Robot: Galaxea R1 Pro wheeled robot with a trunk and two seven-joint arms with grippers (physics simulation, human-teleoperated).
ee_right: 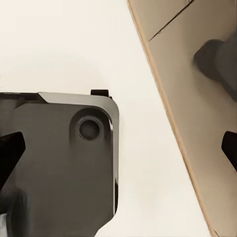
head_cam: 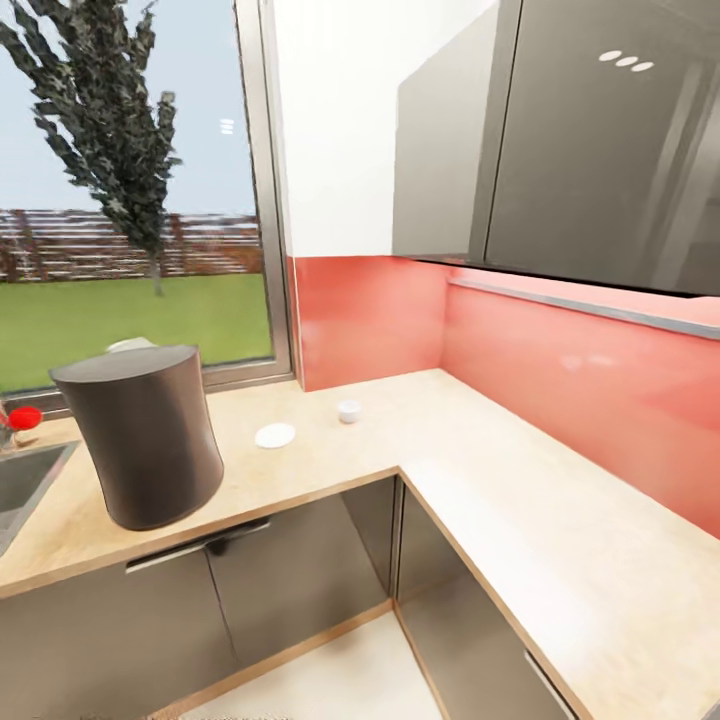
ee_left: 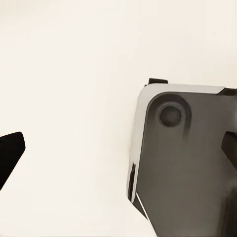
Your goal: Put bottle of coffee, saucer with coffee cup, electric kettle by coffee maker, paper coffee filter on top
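You face an L-shaped wooden counter (head_cam: 480,470) in a kitchen corner, with a coral backsplash (head_cam: 560,350), grey wall cabinets (head_cam: 560,140) above and a window (head_cam: 120,190) onto lawn. The dark coffee maker (head_cam: 145,440) stands near the sink (head_cam: 25,480); the white saucer (head_cam: 275,435) lies beside it, and the small coffee cup (head_cam: 349,411) sits apart, directly on the counter. Your wrist cameras look down at pale floor (ee_left: 69,98) and the robot's base (ee_right: 59,163); both sets of jaws stand apart.

We find no readable text, label, brand, number or sign on any surface in this kitchen corner, from any of our cameras.
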